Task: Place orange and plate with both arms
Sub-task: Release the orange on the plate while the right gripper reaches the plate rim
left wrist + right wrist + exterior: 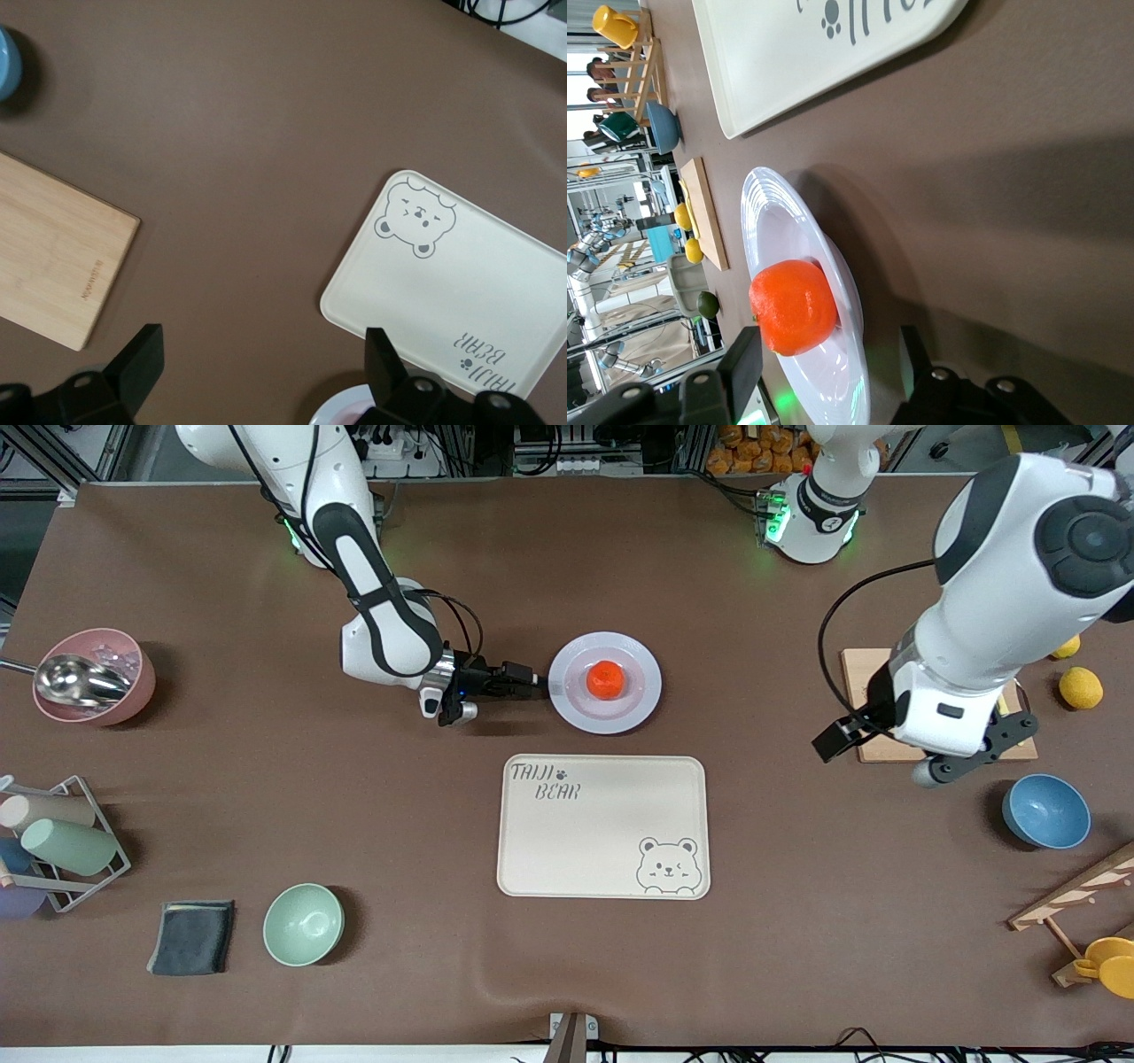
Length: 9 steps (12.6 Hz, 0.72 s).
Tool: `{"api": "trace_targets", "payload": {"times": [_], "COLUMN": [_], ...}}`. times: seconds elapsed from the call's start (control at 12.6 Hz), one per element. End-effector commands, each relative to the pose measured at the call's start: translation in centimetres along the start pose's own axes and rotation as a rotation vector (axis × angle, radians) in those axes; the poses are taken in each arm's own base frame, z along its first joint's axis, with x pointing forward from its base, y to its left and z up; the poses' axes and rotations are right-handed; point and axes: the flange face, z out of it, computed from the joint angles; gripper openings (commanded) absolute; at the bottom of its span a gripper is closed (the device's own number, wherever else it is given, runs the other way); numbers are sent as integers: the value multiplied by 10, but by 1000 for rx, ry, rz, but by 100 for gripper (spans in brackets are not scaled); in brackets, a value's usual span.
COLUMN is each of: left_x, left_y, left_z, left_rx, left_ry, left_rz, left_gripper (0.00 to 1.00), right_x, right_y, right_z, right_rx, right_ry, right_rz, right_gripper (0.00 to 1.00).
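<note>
One orange sits loose on the plate; stiff, slick rim is straddled by the right gripper, not yet clenched. Left gripper, spread, waits over the worktop.

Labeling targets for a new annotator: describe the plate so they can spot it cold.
Start at the cream bear tray in the middle of the table; the plate lies just past it, farther from the front camera. It is round, shallow and pale lavender-white, with the orange sitting in its centre and the right tool at its rim. The bowls are deeper, coloured and hold no fruit.
</note>
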Motion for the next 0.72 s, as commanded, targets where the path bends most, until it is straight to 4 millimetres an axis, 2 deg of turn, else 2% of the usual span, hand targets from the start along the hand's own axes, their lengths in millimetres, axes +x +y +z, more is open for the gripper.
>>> {"api": "trace_targets", "payload": {"times": [0.0, 0.08, 0.16, 0.24, 0.4, 0.64], "left_x": [2, -1, 4, 12, 34, 42], "left_y": [-20, -25, -40, -51, -88, -127], "left_z": [-22, -35, -47, -49, -51, -64], "left_rx": [16, 12, -3, -7, -23, -4], "left_ry": [26, 40, 47, 42, 21, 18], "left_rz": [29, 51, 117, 175, 212, 266], "left_gripper": [100, 100, 100, 100, 100, 100], "right_x": [-6, -8, -12, -16, -17, -21], "right_y": [3, 5, 4, 8, 9, 5], "right_z": [10, 13, 19, 24, 27, 32], "right_rx": [6, 8, 19, 21, 22, 14], "right_ry": [18, 22, 31, 39, 43, 53], "right_rz": [-19, -17, -26, -24, -25, -25], "right_gripper": [66, 64, 61, 58, 54, 51]}}
